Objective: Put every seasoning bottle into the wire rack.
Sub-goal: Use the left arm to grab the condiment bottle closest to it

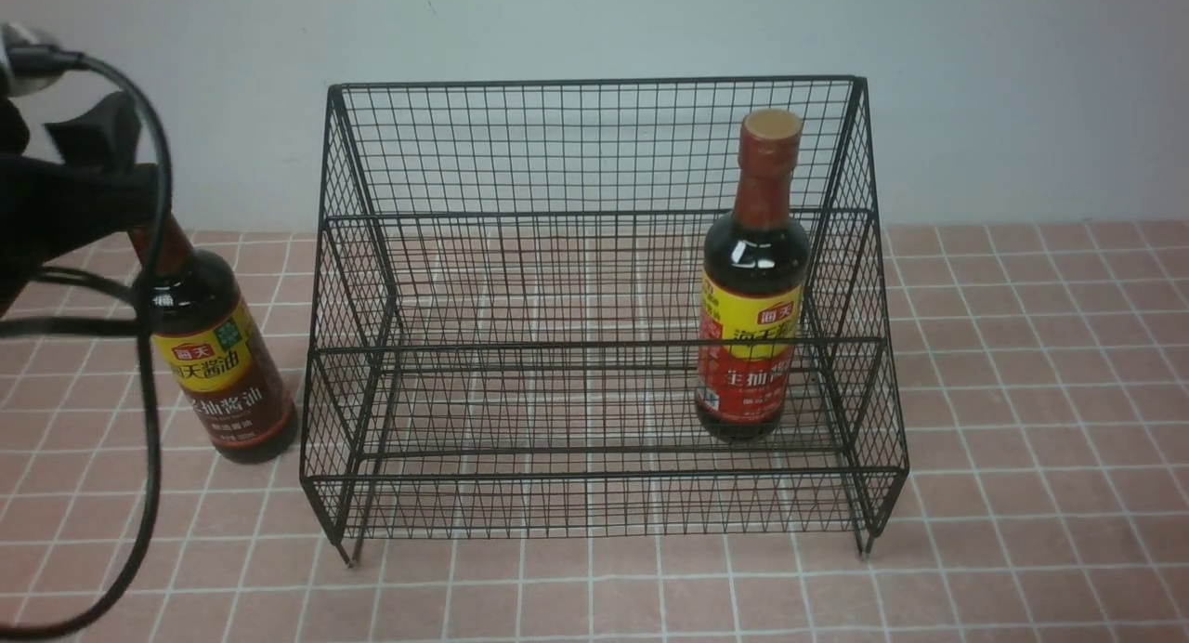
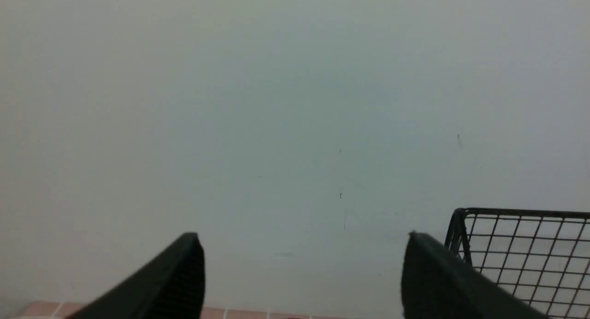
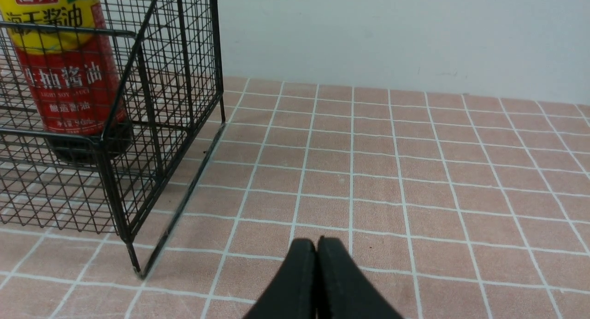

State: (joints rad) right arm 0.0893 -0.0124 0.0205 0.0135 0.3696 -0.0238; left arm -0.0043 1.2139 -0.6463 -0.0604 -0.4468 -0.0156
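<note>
My left pincer (image 2: 302, 245): spread, empty. My right pincer (image 3: 316, 245): closed. Red-label bottle (image 1: 754, 281) upright in wire rack (image 1: 594, 141), frame right; brown-label bottle (image 1: 223, 364) upright, frame left, beside rack.

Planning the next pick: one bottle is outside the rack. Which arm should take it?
Left. The brown-label bottle sits left of the rack, by the open left claw. The right claw is shut, past the rack's other side.

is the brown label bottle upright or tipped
Upright: the brown-label bottle stands on its base, the wire rack beside it.
</note>
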